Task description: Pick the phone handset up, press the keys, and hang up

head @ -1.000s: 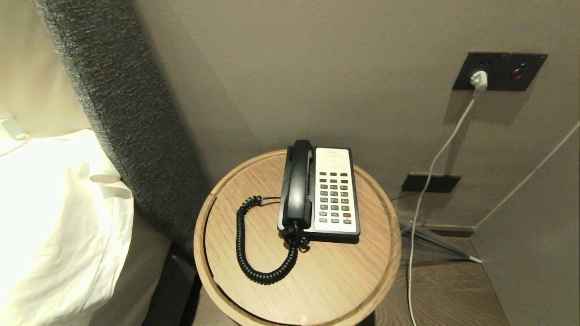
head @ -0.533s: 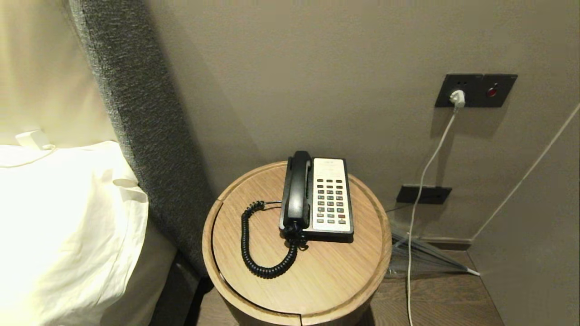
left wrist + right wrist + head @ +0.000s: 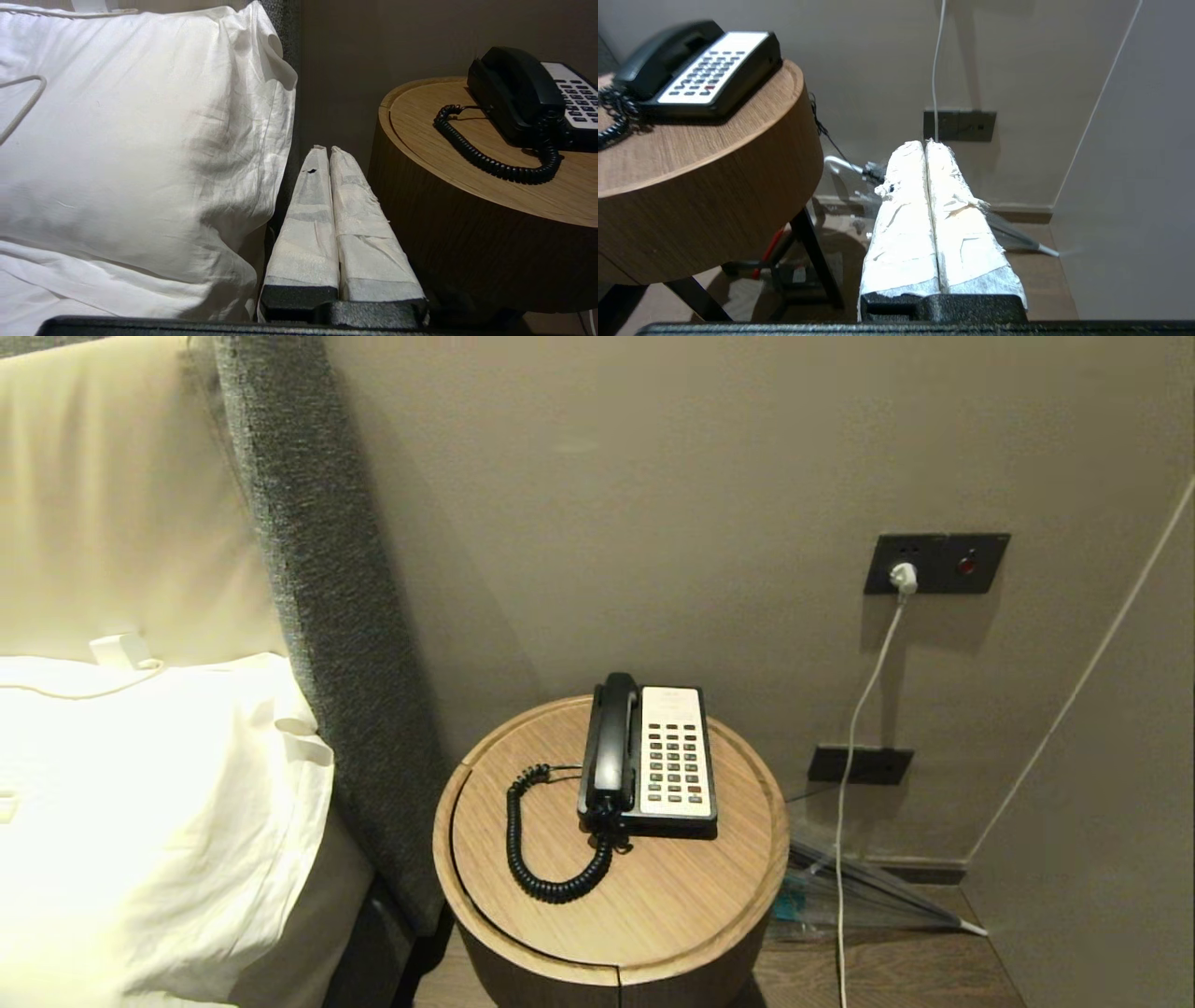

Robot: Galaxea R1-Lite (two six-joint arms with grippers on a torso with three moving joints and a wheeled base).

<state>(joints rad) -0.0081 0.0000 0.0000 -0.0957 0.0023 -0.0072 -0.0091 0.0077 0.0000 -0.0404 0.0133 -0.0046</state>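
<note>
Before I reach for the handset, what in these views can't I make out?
- Key labels on the phone base: too small in the head view, partly cut off in the left wrist view.
- Cradle under the phone handset: covered by the handset in every view.
- Both arms: outside the head view; only the shut left pincer and right pincer show.
- Items under the round table: shadowed in the right wrist view.

I see phone handset [image 3: 611, 742] seated in cradle on left side of phone base [image 3: 674, 761], lying flat, long axis running away from me toward wall. Slim black plastic receiver, thicker rounded ends. Black coiled cord [image 3: 551, 859] leaves its near end, loops out left across round wooden side table [image 3: 653, 915], curls back to base.
</note>
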